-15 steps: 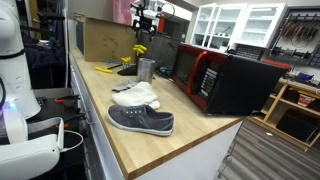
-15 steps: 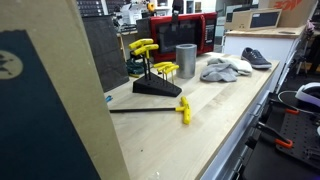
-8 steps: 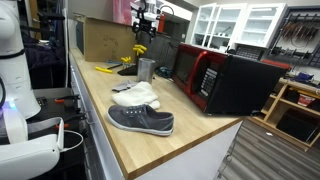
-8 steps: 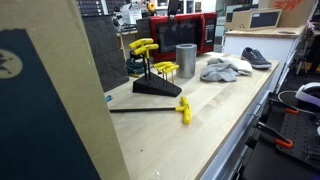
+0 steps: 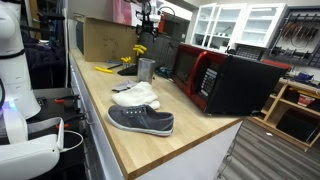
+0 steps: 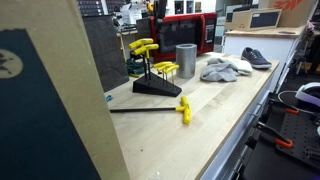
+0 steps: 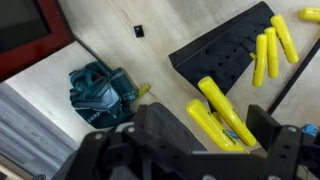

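Observation:
My gripper [image 7: 215, 128] is open and empty, with its two dark fingers [image 7: 160, 130] wide apart. It hangs high above a black stand [image 7: 225, 50] that holds several yellow T-handle hex keys [image 7: 225, 108]. Two yellow handles lie in line with the gap between the fingers, well below them. In both exterior views the gripper [image 5: 144, 28] [image 6: 156, 10] is up near the top, over the key stand [image 5: 138, 52] [image 6: 156, 80].
A metal cup [image 6: 186, 60] [image 5: 146, 69], a white cloth [image 5: 137, 96], a grey shoe [image 5: 141, 120] and a red-and-black microwave [image 5: 225, 80] stand on the wooden bench. A loose yellow key [image 6: 183, 110] lies near the front. A teal rag [image 7: 97, 88] lies beside the stand.
The gripper has drifted sideways, away from above the cup and over the key stand. Nothing on the bench has moved.

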You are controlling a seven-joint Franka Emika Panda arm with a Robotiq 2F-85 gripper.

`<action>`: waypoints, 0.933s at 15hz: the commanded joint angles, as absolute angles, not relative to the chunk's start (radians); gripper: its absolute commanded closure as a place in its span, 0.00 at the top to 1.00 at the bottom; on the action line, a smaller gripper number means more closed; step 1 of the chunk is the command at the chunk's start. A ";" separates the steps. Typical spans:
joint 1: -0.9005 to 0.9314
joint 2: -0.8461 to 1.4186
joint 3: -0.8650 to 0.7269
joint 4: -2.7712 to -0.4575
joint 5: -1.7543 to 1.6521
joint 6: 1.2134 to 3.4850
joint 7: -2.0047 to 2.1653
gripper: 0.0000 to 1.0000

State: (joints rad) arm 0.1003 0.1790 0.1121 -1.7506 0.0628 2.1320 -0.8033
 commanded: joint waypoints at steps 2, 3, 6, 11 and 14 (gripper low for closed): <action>0.086 0.255 0.157 -1.646 0.113 2.117 -0.927 1.00; 0.085 0.268 0.168 -1.635 0.127 2.111 -0.964 1.00; 0.090 0.320 0.193 -1.595 0.128 2.089 -1.060 1.00; 0.088 0.371 0.216 -1.535 0.108 2.015 -1.168 1.00; 0.089 0.375 0.210 -1.522 0.092 2.003 -1.213 0.66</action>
State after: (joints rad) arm 0.0975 0.3612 0.2058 -1.5705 0.1105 2.0487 -1.1492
